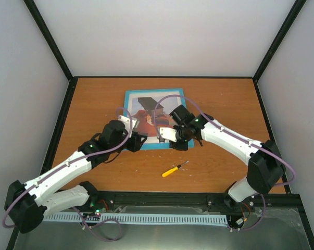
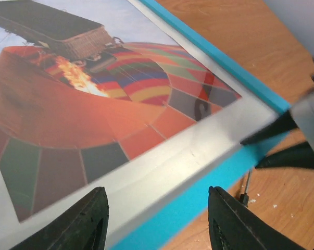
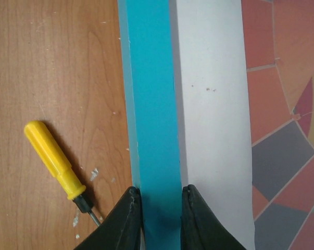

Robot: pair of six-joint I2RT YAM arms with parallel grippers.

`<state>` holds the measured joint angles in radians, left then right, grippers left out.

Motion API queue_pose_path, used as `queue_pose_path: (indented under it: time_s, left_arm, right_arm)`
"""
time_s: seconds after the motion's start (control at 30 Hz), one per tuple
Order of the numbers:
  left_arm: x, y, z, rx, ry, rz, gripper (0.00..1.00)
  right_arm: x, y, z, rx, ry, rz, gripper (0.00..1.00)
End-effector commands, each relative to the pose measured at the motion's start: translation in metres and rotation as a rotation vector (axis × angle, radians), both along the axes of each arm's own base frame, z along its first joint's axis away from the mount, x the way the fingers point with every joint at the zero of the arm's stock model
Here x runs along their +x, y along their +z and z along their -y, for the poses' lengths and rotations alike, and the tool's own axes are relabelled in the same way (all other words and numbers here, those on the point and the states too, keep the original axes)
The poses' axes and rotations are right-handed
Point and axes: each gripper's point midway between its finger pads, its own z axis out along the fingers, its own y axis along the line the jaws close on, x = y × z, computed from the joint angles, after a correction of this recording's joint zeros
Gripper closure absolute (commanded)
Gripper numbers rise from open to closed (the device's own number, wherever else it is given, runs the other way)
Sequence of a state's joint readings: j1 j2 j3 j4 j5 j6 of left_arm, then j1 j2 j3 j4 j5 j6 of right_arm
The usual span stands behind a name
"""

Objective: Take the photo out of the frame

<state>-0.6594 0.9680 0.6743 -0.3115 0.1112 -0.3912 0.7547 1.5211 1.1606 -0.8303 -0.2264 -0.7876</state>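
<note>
Screwdriver (image 1: 173, 170), yellow handle, lies loose on the table (image 1: 89, 104) nearest my side, just off the frame (image 3: 151, 94), white specks (image 3: 94, 174) beside its tip. Next, the right gripper (image 3: 160, 194): I see its fingers nipped tight on the frame's near edge by the right corner, turquoise strip squeezed between both pads. The left gripper (image 2: 157, 198) sits further left along that same edge, fingers about half apart, turquoise strip and white mat (image 2: 198, 151) running between them; whether either pad touches I cannot tell. Both grippers are close together, the right one's dark fingertips showing at the corner in my left wrist view. The frame is face up mid-table, its near edge held up off the table by the right gripper, long sides running away from me. The photo (image 2: 78, 109) is in the frame, bordered by the mat: balloon panels in red, green and grey, flame, dark basket. From the top camera the two wrists cover the lower part of the print.
</note>
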Motion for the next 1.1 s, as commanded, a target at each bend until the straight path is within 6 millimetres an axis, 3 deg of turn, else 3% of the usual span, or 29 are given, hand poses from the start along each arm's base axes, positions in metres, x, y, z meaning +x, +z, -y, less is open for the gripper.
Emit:
queue_pose_path:
  time_s: [0.0, 0.1, 0.23, 0.33, 0.6, 0.9, 1.07]
  left_arm:
    - [-0.005, 0.028, 0.018, 0.123, -0.078, 0.129, 0.47]
    - [-0.025, 0.030, 0.041, 0.203, -0.212, 0.208, 0.47]
    - [-0.041, 0.005, 0.064, 0.441, -0.354, 0.339, 0.43]
    - [-0.040, -0.005, 0.073, 0.577, -0.394, 0.435, 0.42]
    - [-0.018, 0.001, 0.088, 0.729, -0.438, 0.679, 0.41]
    - [-0.020, -0.021, 0.112, 0.802, -0.608, 0.755, 0.43]
    - [-0.008, -0.032, 0.117, 0.891, -0.612, 0.802, 0.47]
  right_arm:
    - [0.016, 0.030, 0.010, 0.068, -0.048, 0.013, 0.97]
    - [0.022, 0.035, 0.022, 0.079, -0.073, 0.002, 0.97]
    - [0.023, 0.040, 0.032, 0.093, -0.096, -0.010, 0.97]
    - [0.020, 0.042, 0.033, 0.105, -0.103, -0.032, 0.97]
    - [0.008, 0.041, 0.032, 0.128, -0.106, -0.082, 0.97]
    - [0.001, 0.042, 0.030, 0.155, -0.116, -0.120, 0.97]
    - [-0.002, 0.041, 0.028, 0.167, -0.117, -0.142, 0.97]
